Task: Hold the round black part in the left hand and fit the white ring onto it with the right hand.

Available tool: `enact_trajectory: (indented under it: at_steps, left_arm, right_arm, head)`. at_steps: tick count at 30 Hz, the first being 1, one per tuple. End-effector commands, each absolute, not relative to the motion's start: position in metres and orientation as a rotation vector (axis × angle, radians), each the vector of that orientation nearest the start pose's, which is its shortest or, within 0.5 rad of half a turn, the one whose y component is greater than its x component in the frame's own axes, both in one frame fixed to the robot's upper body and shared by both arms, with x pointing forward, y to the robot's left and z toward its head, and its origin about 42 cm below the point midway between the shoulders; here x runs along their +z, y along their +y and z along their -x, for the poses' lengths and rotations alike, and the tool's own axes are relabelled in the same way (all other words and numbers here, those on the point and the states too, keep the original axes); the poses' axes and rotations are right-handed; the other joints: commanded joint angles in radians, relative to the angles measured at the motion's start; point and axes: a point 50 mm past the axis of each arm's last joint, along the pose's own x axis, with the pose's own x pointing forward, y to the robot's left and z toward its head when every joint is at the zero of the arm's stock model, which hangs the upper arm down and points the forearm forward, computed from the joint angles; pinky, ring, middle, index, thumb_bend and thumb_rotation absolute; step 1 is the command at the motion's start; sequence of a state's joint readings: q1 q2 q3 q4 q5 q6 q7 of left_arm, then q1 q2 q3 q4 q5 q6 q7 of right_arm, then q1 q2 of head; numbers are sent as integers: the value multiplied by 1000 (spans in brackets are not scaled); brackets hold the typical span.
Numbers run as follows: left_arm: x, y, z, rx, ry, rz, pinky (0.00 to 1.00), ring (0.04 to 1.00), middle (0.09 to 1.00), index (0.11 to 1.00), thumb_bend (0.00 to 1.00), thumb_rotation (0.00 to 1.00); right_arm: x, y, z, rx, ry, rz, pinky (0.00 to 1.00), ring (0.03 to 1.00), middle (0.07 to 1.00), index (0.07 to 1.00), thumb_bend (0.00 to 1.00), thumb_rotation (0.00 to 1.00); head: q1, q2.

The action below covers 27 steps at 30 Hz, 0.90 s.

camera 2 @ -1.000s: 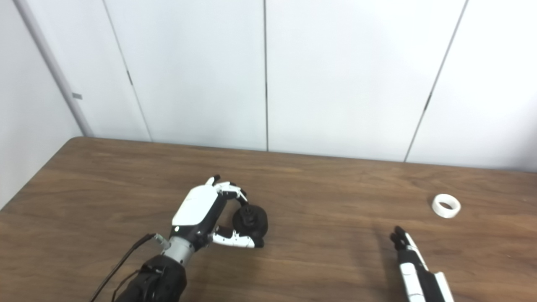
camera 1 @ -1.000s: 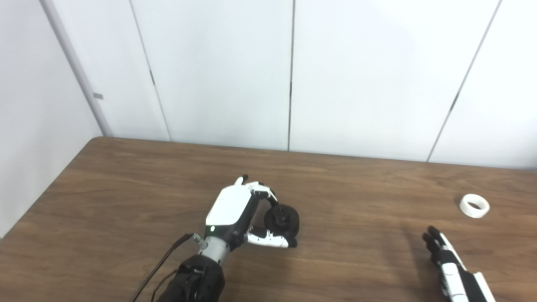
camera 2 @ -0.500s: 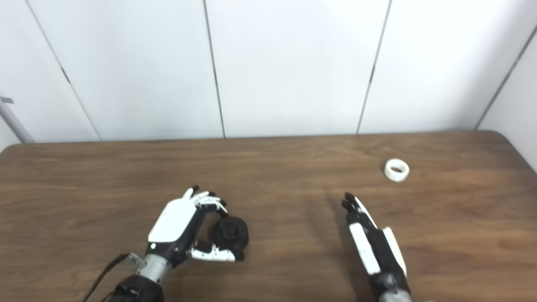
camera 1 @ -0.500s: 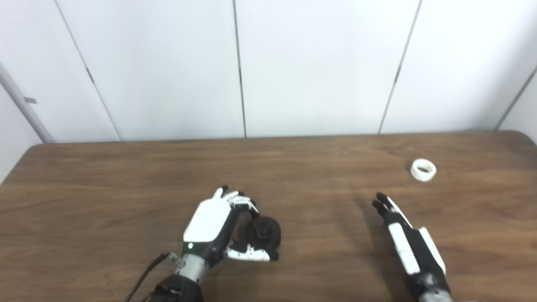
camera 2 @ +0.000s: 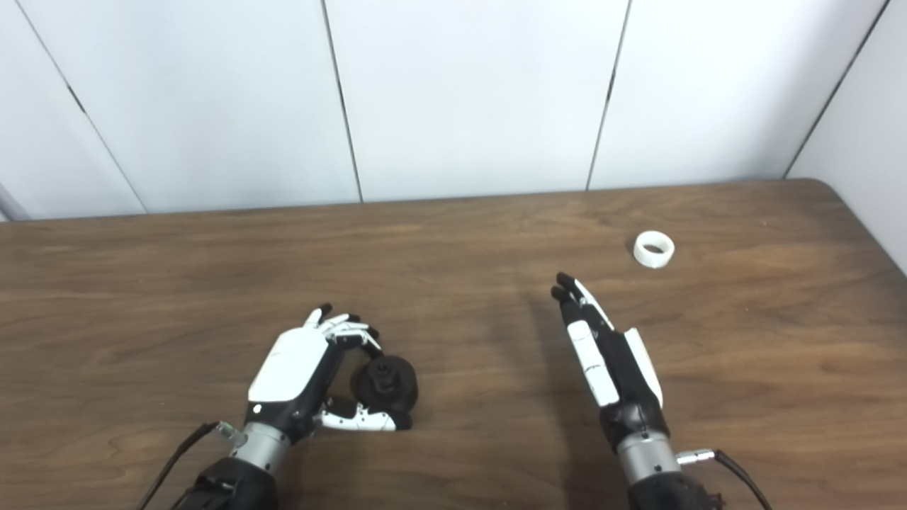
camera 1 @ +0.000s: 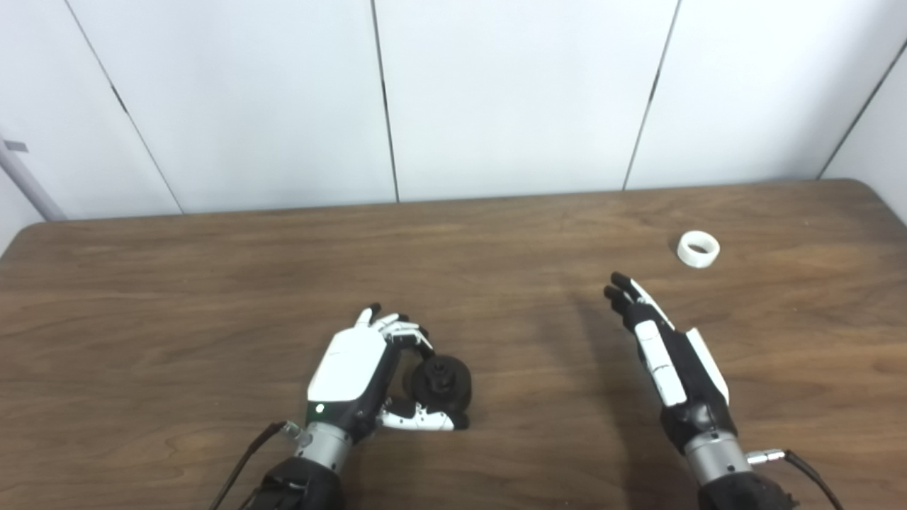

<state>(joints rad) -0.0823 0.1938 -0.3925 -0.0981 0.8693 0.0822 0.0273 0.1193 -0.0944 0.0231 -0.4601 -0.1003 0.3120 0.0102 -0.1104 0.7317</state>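
- The counter [camera 1: 177, 283] is big and brown, and the camera has turned to the right, so now we can see the counter's far right corner (the white ring on it did not slide, the view did).
- The right hand [camera 1: 662, 347] has come up further into view and reached forward. It is open and flat, holds nothing, and its fingers are straight and close together. Its tips point to the far side, a bit left of the white ring. This means the reach for the ring has begun, but the hand is not there yet.
- The left hand [camera 1: 354, 368] sits near the front, left of the middle. It is curled around the round black part and has kept its hold, so that half of the job looks ready.
- The round black part [camera 1: 441, 382] is at the counter, between the left hand's fingers and thumb. Its round face, with a small knob in the middle, tips up and to the right.
- The white ring [camera 1: 698, 249] lies flat, far off on the right, well apart from both hands. Its hole points up (nothing touches it).
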Motion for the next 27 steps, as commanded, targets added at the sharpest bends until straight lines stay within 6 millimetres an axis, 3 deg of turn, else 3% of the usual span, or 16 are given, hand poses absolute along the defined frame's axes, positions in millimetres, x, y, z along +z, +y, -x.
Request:
enact_trajectory:
  at_steps: [1,8,11,17,20,24,27]
  left_arm:
    - [134,159,-293,-242,-312,-1052,1000,871,762,485,524,56]
    - [125,156,-291,-234,-336,-1065,1000,873,756,484,524,56]
    - [122,155,-290,-230,-347,-1071,1000,871,754,484,524,56]
    - [117,156,-289,-228,-356,-1093,1000,875,753,484,524,56]
    - [115,157,-289,-228,-354,-1097,1000,875,753,484,524,56]
    - [114,158,-288,-230,-347,-1093,1000,874,753,484,524,56]
    - [114,159,-288,-229,-347,-1091,1000,871,753,484,524,56]
  right_arm:
    - [186,-237,-235,-16,-93,188,988,948,914,927,550,1000]
    - [196,-246,-238,-42,-98,210,980,940,914,920,555,976]
    - [203,-251,-244,-60,-116,228,968,942,919,913,559,920]
    - [218,-263,-260,-136,-141,370,851,884,878,852,598,693]
    - [224,-269,-269,-158,-149,406,874,888,875,826,607,545]
    - [235,-284,-287,-213,-159,486,905,881,845,778,679,421]
    - [240,-297,-300,-255,-168,604,919,911,877,750,749,386]
  head:
    - [-2,3]
    - [-15,11]
    - [-17,11]
    - [-46,11]
    - [-58,12]
    - [-76,10]
    - [-93,9]
